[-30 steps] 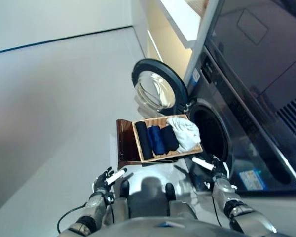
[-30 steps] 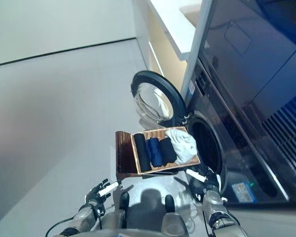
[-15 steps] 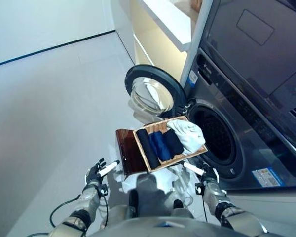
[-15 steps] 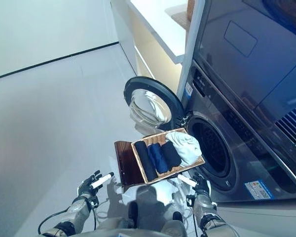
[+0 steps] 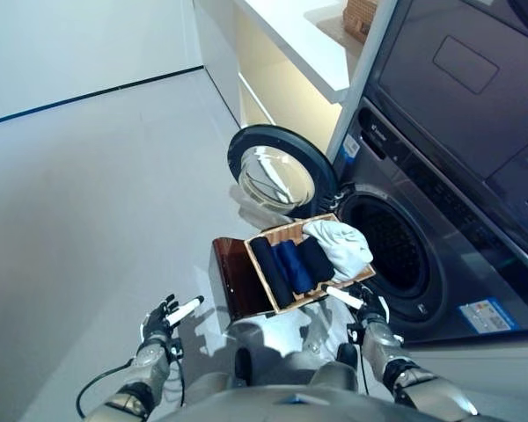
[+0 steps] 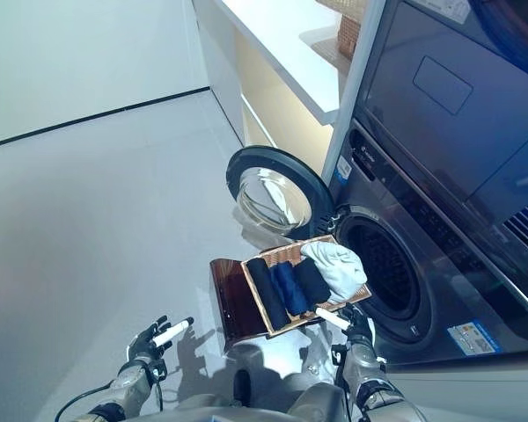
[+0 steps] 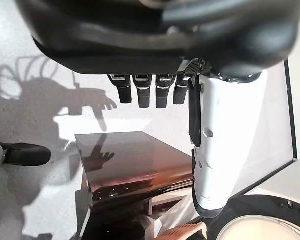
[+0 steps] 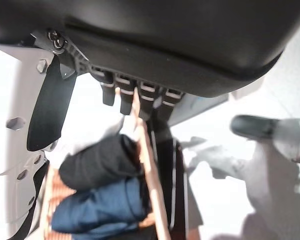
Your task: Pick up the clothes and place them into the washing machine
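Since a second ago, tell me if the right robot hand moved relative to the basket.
Yes. The right robot hand has closed in on the near edge of the basket; earlier it sat lower, apart from it.

a brown wooden stool (image 5: 233, 280) stands on the grey floor (image 5: 88, 193). a white counter (image 5: 304, 40) is at 12 o'clock.

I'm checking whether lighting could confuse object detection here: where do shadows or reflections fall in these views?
Left wrist view: a sharp hand-shaped shadow lies on the floor and on the glossy brown stool, beyond the left hand. Left eye view: glare on the glass of the open washer door; the drum opening is dark. Right wrist view: the right hand is dim and backlit above the rolled clothes.
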